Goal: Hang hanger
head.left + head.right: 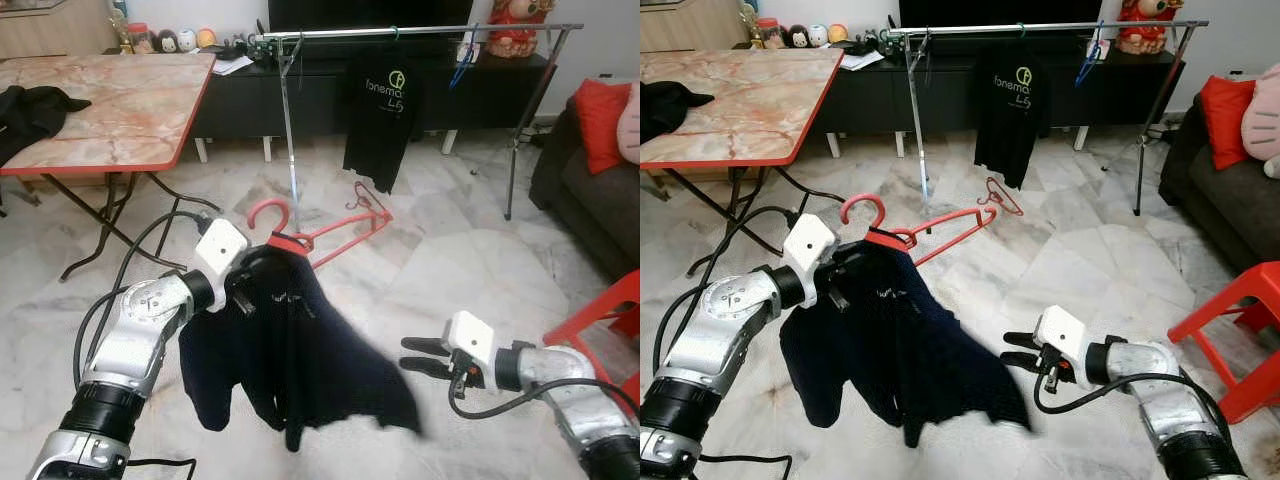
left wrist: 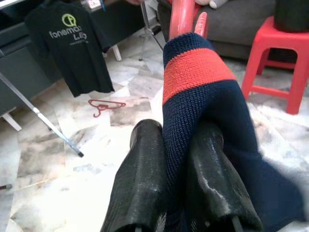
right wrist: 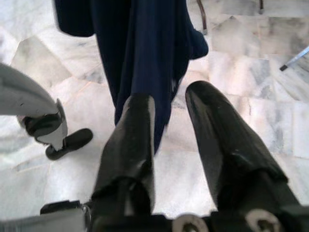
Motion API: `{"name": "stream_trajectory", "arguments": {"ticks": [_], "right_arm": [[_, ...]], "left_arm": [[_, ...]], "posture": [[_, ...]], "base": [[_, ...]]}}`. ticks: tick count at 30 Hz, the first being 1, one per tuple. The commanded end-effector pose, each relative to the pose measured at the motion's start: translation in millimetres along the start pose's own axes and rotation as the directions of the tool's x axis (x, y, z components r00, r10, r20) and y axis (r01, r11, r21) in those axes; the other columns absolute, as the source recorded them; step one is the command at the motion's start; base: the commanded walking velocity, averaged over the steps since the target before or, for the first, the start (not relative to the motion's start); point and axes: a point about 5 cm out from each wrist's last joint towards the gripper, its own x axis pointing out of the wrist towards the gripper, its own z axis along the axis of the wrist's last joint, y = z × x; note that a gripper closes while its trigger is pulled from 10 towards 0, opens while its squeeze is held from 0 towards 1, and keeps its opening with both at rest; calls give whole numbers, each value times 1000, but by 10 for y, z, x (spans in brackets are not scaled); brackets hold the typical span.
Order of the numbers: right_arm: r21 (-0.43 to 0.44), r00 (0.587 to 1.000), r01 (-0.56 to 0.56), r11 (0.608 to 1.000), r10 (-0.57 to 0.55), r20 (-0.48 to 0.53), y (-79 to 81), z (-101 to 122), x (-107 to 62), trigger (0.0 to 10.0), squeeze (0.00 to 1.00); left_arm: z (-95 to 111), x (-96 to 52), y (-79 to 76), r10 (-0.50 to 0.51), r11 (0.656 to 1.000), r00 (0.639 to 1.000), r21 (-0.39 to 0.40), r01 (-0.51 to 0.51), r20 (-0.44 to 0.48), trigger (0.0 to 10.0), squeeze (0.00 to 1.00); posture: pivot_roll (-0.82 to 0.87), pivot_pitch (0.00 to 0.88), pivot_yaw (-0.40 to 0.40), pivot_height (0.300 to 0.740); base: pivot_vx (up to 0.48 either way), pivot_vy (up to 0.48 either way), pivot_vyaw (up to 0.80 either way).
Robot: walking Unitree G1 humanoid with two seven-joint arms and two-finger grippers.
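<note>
Two grippers: the left gripper point(image 1: 243, 290) pinches a navy sweater point(image 1: 300, 360) on a red hanger point(image 1: 300, 232) — at ten o'clock. The right gripper point(image 1: 420, 357), at four o'clock, is spread apart, holding nothing.

table point(image 1: 120, 110) left, rack point(image 1: 400, 32) ahead, sofa point(image 1: 590, 190) right

The only readable text you've got is on the black t-shirt point(image 2: 72, 48) hanging on the clothes rail point(image 1: 420, 32): a green round logo, "fonema" under it, then a line starting with "L" you can't really make out.
</note>
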Motion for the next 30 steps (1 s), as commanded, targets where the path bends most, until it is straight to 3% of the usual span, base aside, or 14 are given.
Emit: {"name": "stream_trajectory", "arguments": {"ticks": [1,7,11,14,16,20,21,23,24,30], "right_arm": [[-34,998,-56,998,54,-41,48,7,-17,10000,1000],[-65,998,-64,996,62,-28,6,100,-90,10000,1000],[-120,998,-55,991,57,15,-74,281,-148,10000,1000],[-154,999,-17,988,25,48,-144,401,-162,10000,1000],[-119,992,-26,993,41,122,-167,508,-185,10000,1000],[-108,982,-99,989,114,148,-131,575,-194,10000,1000],[-118,980,-123,985,139,141,-109,580,-178,10000,792],[-123,981,-124,985,140,135,-106,580,-166,10000,792],[-113,979,-128,985,144,144,-96,578,-141,10000,0],[-109,958,-174,979,194,210,42,651,23,10000,0]], "left_arm": [[65,15,2,-2,999,1000,35,1,24,10000,0],[43,29,-18,-23,999,1000,46,23,11,10000,0],[-74,7,-95,-115,986,990,111,123,-75,10000,0],[-175,-41,-211,-238,956,959,139,260,-156,10000,0],[-235,-92,-298,-327,924,922,137,358,-208,10000,0],[-239,-123,-367,-404,890,884,124,439,-235,10000,0],[-209,-120,-380,-425,879,874,122,460,-233,10000,0],[-189,-114,-381,-434,875,871,122,468,-231,10000,0],[-167,-111,-386,-445,869,866,126,479,-229,10000,0],[66,-37,-364,-461,858,870,161,488,-176,10000,0]], "posture": [[-31,0,-12,740],[-34,0,-9,740],[-37,0,-5,740],[-39,0,-5,740],[-35,0,-5,740],[-32,0,-9,740],[-29,0,-14,740],[-29,0,-14,740],[-29,0,-14,740],[-15,0,-20,740]], "base": [[0,0,0],[0,0,0],[0,0,0],[0,0,0],[0,0,0],[0,0,0],[0,0,0],[0,0,0],[0,0,0],[0,0,0]]}}
